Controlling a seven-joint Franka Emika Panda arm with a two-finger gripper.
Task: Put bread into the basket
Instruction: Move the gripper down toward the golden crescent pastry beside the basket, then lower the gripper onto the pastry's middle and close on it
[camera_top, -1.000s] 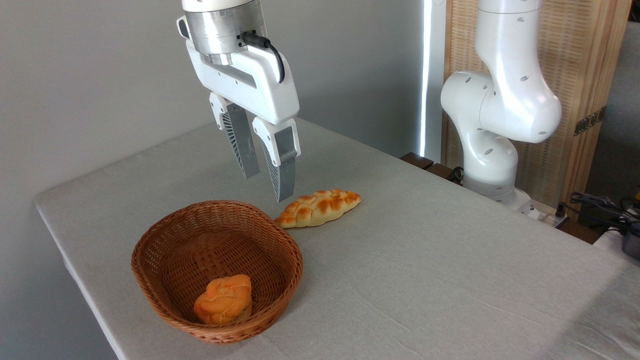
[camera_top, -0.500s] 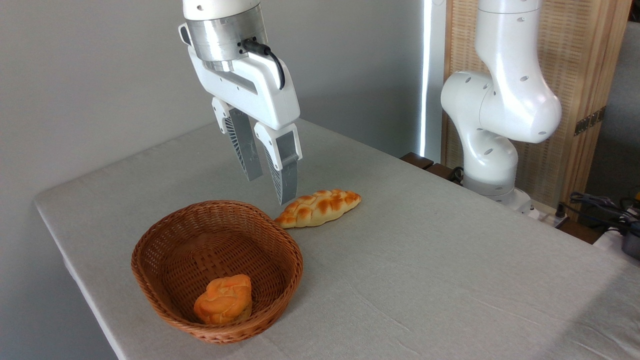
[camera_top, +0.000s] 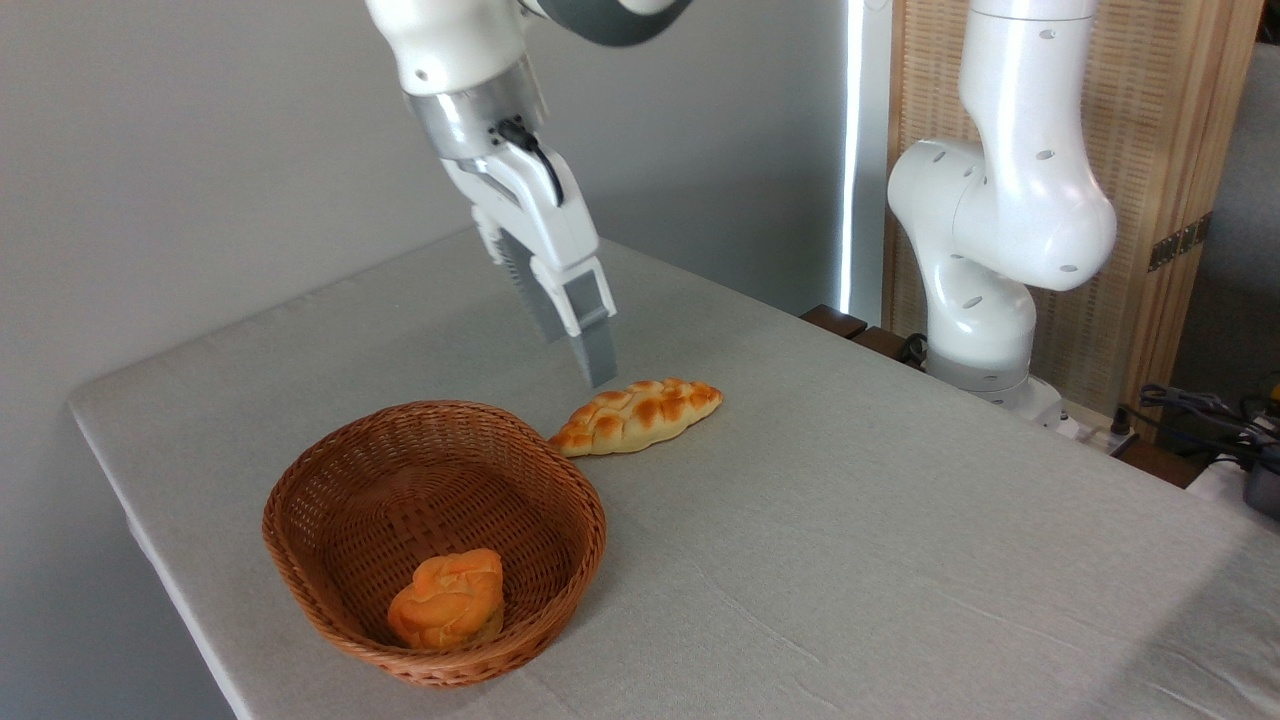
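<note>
On the table (camera_top: 850, 520), the bread (camera_top: 637, 415) is lying just off the basket (camera_top: 330, 570) rim at 1 o'clock, long axis 2-to-8. Jaws (camera_top: 590, 365) are hovering above it; their gap is hidden.

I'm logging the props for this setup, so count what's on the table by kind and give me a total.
Braided loaf: 1, the bread, lying on the table beside the basket.
Round orange bun: 1, the bun, inside the basket.
Wicker basket: 1, the basket.
Total: 3
</note>
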